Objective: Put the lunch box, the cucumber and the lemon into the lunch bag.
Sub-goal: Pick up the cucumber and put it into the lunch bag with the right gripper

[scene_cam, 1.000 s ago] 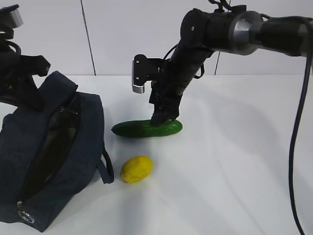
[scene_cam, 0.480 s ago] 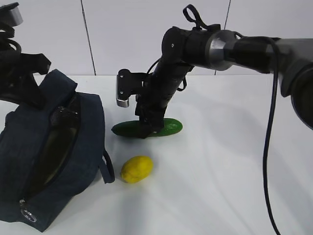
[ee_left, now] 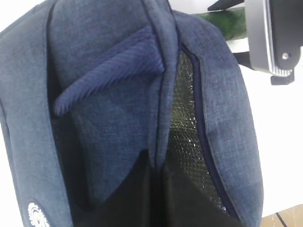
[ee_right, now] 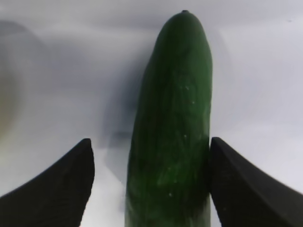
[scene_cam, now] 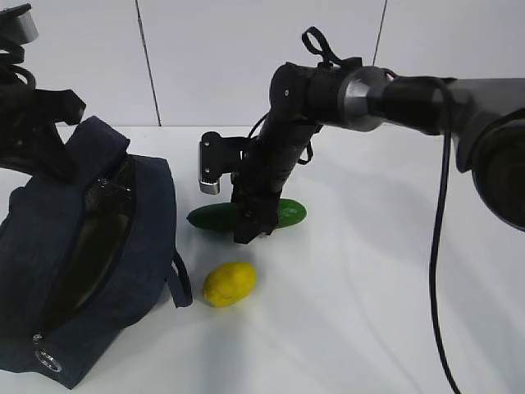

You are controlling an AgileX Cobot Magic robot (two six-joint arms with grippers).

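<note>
The dark green cucumber (scene_cam: 291, 212) lies on the white table just right of the lunch bag (scene_cam: 148, 213). My right gripper (scene_cam: 250, 230) is down over its middle, open, with one finger on each side. In the right wrist view the cucumber (ee_right: 173, 132) runs up between the fingers of the right gripper (ee_right: 150, 141) and sits against the right-hand one. The yellow lemon (scene_cam: 229, 283) rests in front of the cucumber. My left gripper (ee_left: 158, 165) is shut on a fold of the lunch bag (ee_left: 104, 109) at its rim and holds the mouth agape. The lunch box is hidden.
The bag's silver ring pull (scene_cam: 45, 359) hangs at its near end, and a strap handle (scene_cam: 180, 283) loops out towards the lemon. The right arm's wrist camera (ee_left: 272, 38) shows just past the bag's rim. Bare table (scene_cam: 385, 312) lies to the right.
My right gripper has slid left along the cucumber from its right end to its middle and come lower. The left gripper, the bag and the lemon have stayed put.
</note>
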